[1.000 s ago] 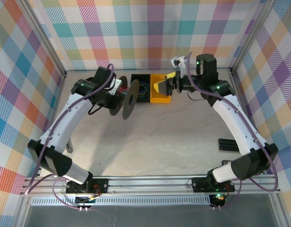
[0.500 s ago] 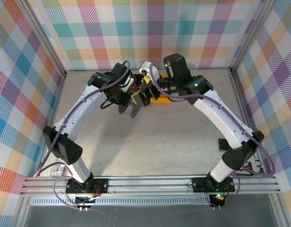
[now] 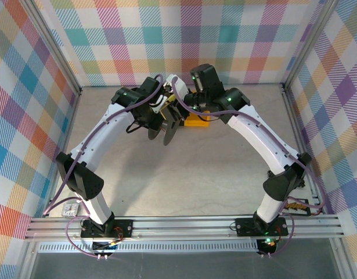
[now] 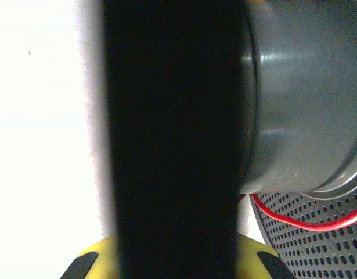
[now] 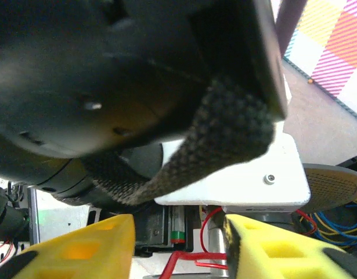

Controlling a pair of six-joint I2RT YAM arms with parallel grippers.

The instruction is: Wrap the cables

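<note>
My left gripper (image 3: pixel 159 118) is shut on a black spool (image 3: pixel 166 129), held on edge above the table's back centre. In the left wrist view its black flange (image 4: pixel 172 116) stands between my yellow fingertips (image 4: pixel 88 263), with a grey hub (image 4: pixel 306 99) and a perforated flange (image 4: pixel 317 247) to the right. A thin red cable (image 4: pixel 306 224) lies across that perforated flange. My right gripper (image 3: pixel 177 113) sits right beside the left gripper. In the right wrist view its jaws (image 5: pixel 179 244) stand apart, and the red cable (image 5: pixel 193 256) loops across the gap to the right finger (image 5: pixel 271 250).
A yellow bin (image 3: pixel 198 121) sits just right of the spool, under the right wrist. Blue and yellow cables (image 5: pixel 335 218) lie in a dark bin at the lower right of the right wrist view. Plaid walls and an aluminium frame (image 3: pixel 184 224) enclose the table.
The right arm swung left from over the yellow bin to the left gripper and spool, and its jaws narrowed. The left arm carried the spool slightly right.
</note>
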